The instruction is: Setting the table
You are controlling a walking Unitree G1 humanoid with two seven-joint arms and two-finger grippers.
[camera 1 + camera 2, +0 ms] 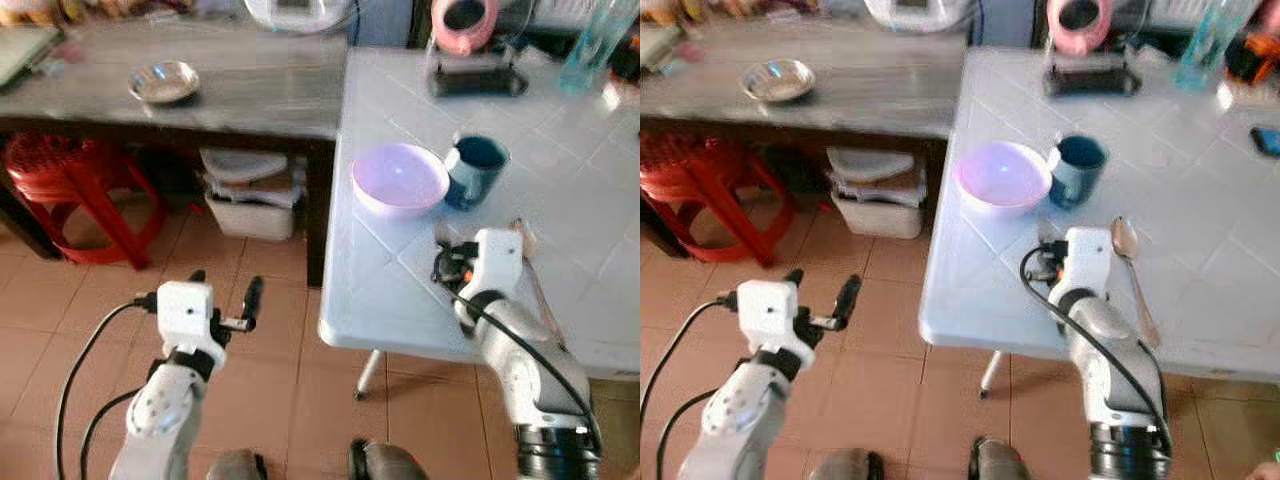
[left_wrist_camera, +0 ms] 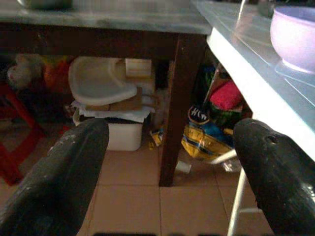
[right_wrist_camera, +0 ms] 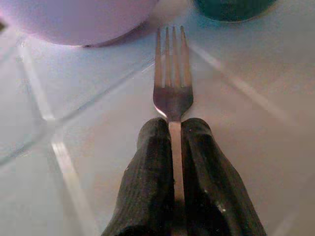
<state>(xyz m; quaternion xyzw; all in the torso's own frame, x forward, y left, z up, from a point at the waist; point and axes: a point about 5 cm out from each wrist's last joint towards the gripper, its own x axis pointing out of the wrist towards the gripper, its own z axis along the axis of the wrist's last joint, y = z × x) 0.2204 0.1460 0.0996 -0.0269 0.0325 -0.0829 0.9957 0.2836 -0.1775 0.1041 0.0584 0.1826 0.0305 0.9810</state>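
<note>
Right now we see the right claw [image 3: 172,147] pinched tight on the handle of a fork [image 3: 172,83], its tines pointing toward the lilac bowl [image 1: 1003,177] and the dark teal mug [image 1: 1078,168], which sit just beside each other on the white tiled desk [image 1: 1200,190]. We find a spoon [image 1: 1132,275] lying on the desk just to the right of that arm. Our left claw [image 1: 225,300] hangs over the tiled floor [image 1: 270,370] with its fingers [image 2: 64,172] spread wide, holding nothing. Farther back we note a metal dish [image 1: 164,81] on the wooden desk [image 1: 250,90], and a red stool [image 1: 75,195] beneath it.
</note>
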